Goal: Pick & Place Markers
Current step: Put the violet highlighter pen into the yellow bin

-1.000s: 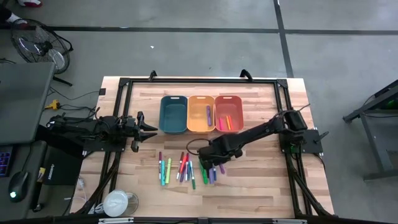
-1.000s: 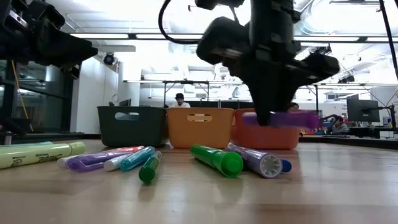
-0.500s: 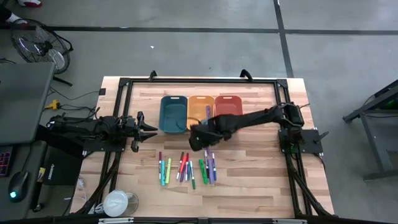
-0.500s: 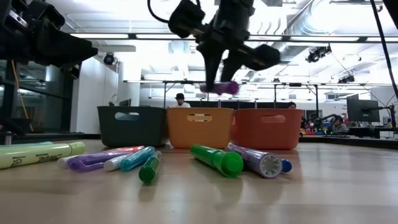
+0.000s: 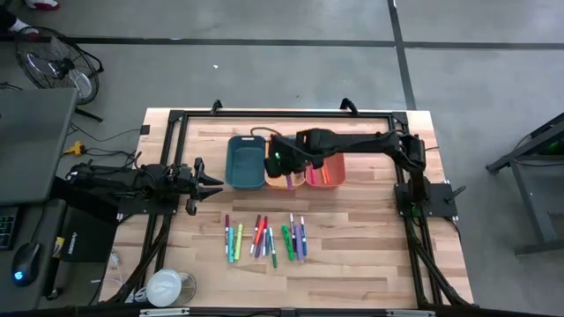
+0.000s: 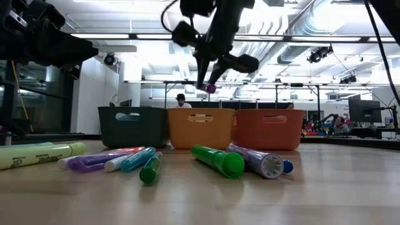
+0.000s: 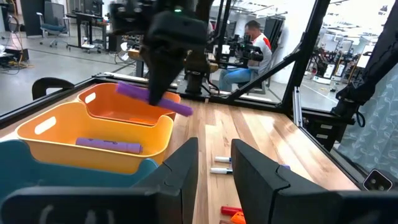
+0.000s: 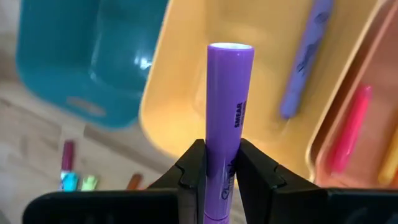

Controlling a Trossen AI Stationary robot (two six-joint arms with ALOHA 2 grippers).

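While the three bins stood side by side near the far edge of the bench [image 5: 370, 238], only two held anything. The teal bin [image 5: 246, 162] was empty. The yellow-orange bin [image 7: 93, 134] in the middle carried one purple marker lying along its floor [image 7: 107, 145]. The orange bin [image 5: 328, 167] held pink and yellowish markers [image 8: 349, 134], though their count could not be told.

Above the yellow-orange bin hung the right hand [image 8: 219, 165], its two dark fingers [image 8: 193, 165] clamped on a purple marker [image 8: 228, 118]. That marker was a thick, short stick with a flat pale end and small dark print along its barrel; in the left wrist view it lay tilted across the hand, clear of the bin's rim.

The rest of the markers [image 5: 264, 239] lay in a loose row on the bench nearer the front edge, well apart from the bins: green, red, purple, blue and yellow-green, mostly pointing front to back. In the low view a green marker [image 6: 219, 160] and a capped purple one lay closest to the camera.

The left hand [image 7: 214, 165] waited at the bench's left side, its fingers slightly apart and holding nothing.
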